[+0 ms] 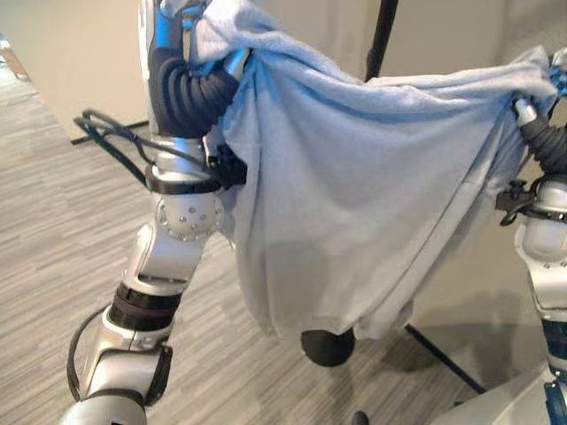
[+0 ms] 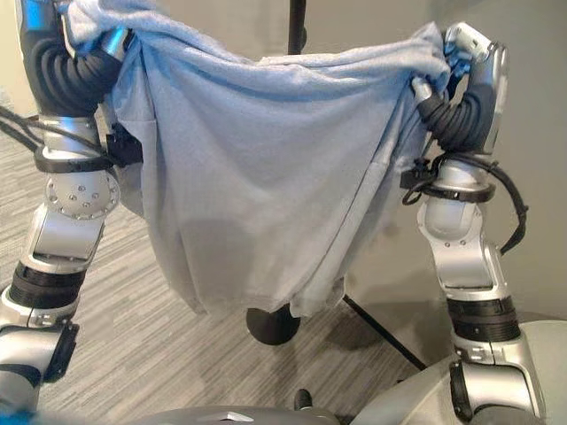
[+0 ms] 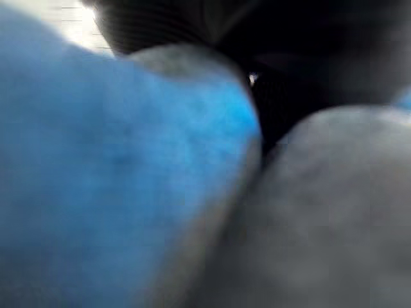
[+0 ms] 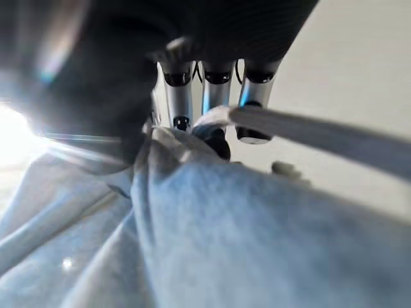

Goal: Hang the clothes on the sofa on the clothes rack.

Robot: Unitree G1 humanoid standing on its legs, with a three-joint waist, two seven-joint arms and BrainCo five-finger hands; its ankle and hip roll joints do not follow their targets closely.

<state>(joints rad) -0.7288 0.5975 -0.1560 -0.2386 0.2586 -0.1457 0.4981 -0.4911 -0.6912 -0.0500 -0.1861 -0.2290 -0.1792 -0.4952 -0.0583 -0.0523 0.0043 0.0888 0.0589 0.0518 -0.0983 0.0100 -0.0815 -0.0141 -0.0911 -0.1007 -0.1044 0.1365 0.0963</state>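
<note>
Light blue garment (image 2: 266, 177): spread wide in the air between both raised arms, upper edge sagging at mid-span, lower hem hanging free above the floor. Judged light, soft and limp, prone to slipping; best held at the bunched upper corners. Clothes rack pole (image 1: 382, 35): dark, upright, just behind the cloth, with round base (image 1: 326, 347) and leg below the hem. Right hand (image 4: 205, 96): fingers curled, pinching gathered cloth at the right corner. Left hand (image 1: 168, 27): at the left corner, fingers buried under cloth; gripping it.

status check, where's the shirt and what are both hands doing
Left robot hand and right robot hand hold light blue shirt spread high. Black rack pole behind it. Nothing blocking.
</note>
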